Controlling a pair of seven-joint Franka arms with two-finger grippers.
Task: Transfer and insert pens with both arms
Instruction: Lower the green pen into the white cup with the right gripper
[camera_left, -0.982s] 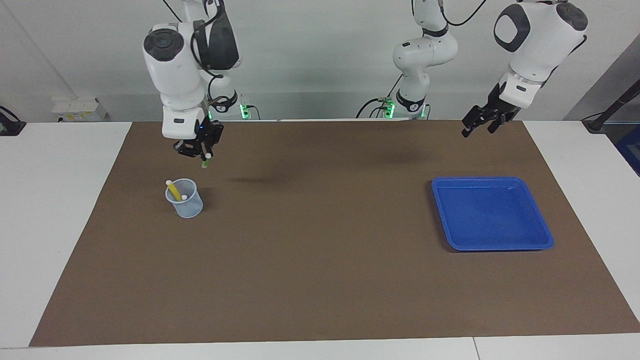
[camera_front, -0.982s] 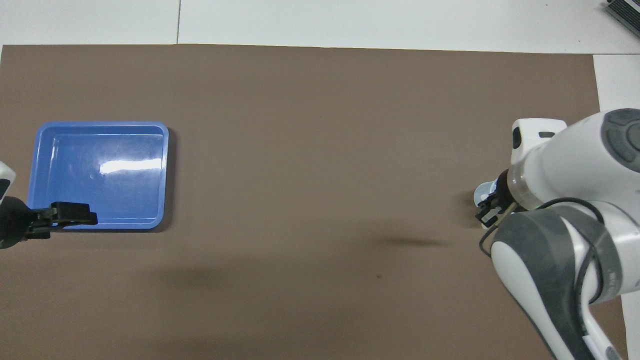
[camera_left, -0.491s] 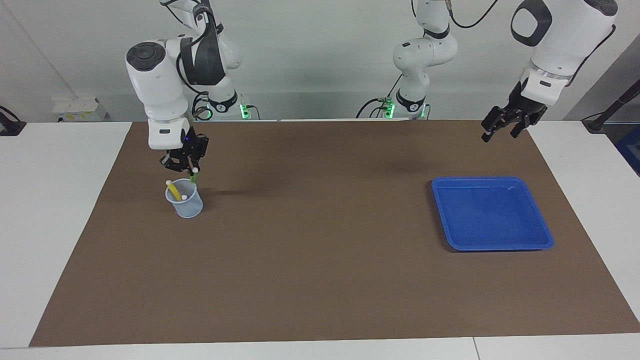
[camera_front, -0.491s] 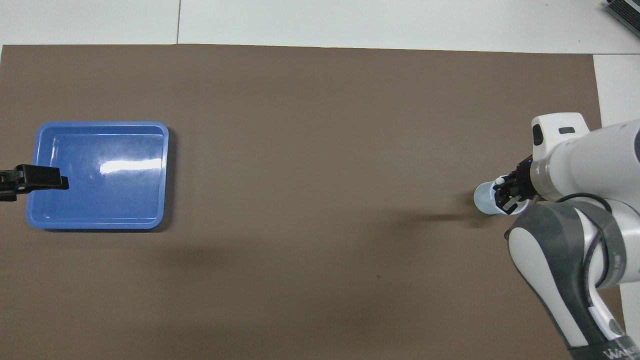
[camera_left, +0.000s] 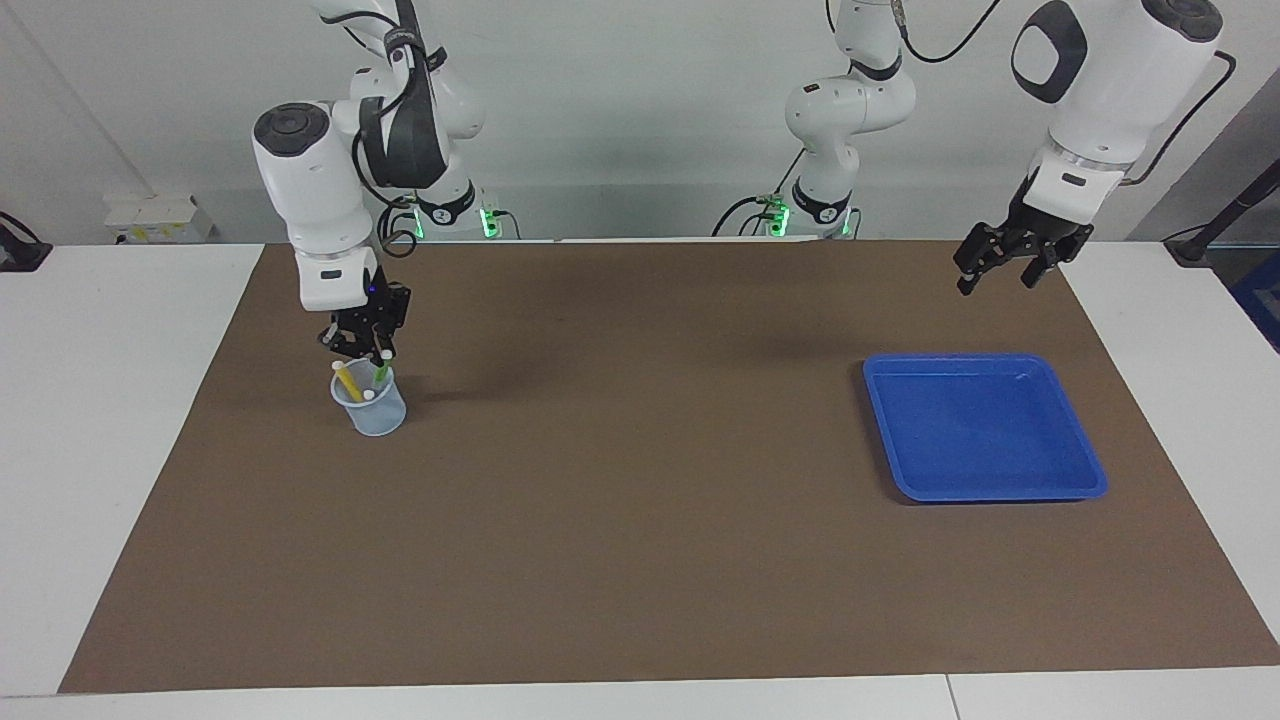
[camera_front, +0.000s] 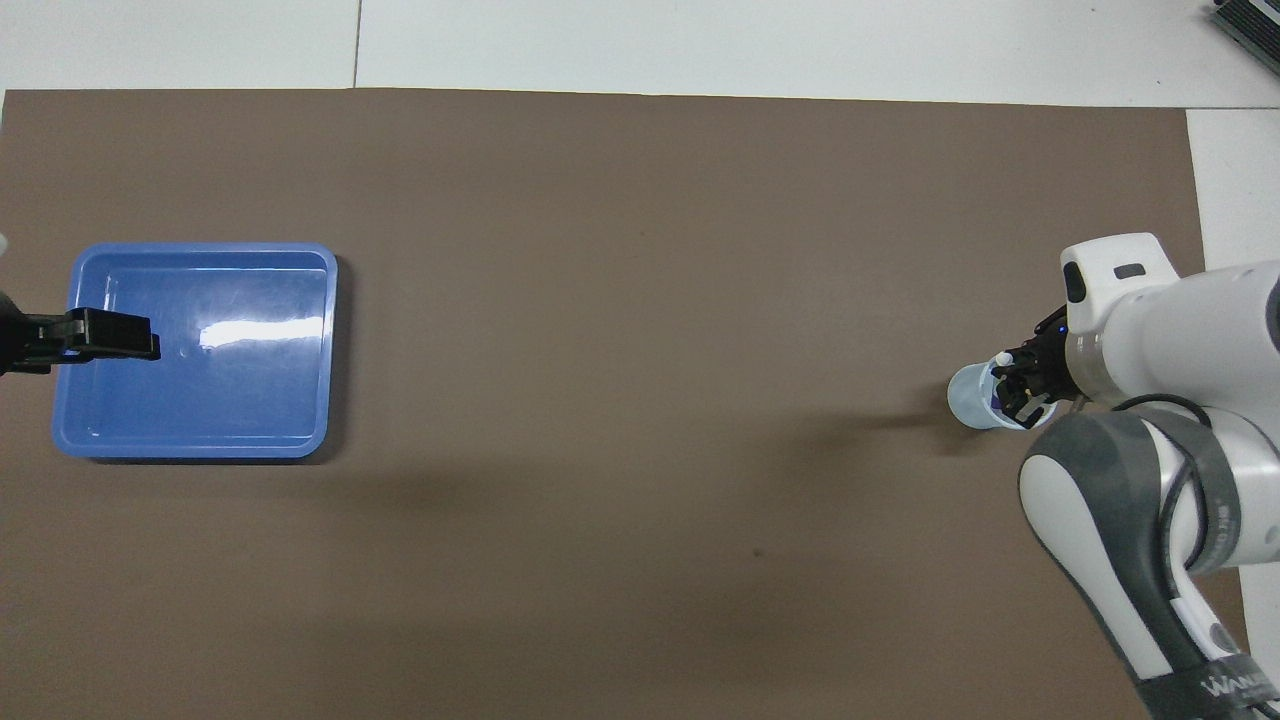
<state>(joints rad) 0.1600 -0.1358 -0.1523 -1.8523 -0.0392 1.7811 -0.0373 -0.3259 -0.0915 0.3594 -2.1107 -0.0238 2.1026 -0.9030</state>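
A clear plastic cup (camera_left: 375, 418) stands on the brown mat toward the right arm's end, and it also shows in the overhead view (camera_front: 962, 398). A yellow pen (camera_left: 347, 381) leans in it. A purple pen (camera_front: 1000, 404) shows inside from above. My right gripper (camera_left: 366, 352) hangs just over the cup's rim, shut on the green pen (camera_left: 381, 371), whose lower end dips into the cup. My left gripper (camera_left: 999, 272) is open and empty in the air over the blue tray's edge (camera_front: 110, 336) toward the left arm's end.
The blue tray (camera_left: 985, 488) lies empty on the mat toward the left arm's end, and it also shows in the overhead view (camera_front: 200, 448). The white bases of my own two arms, with green lights (camera_left: 845, 110), stand at the robots' end of the table.
My right gripper came down and toward the cup with the green pen, so the pen's lower end now sits inside the cup. My left gripper drifted slightly and stayed open.
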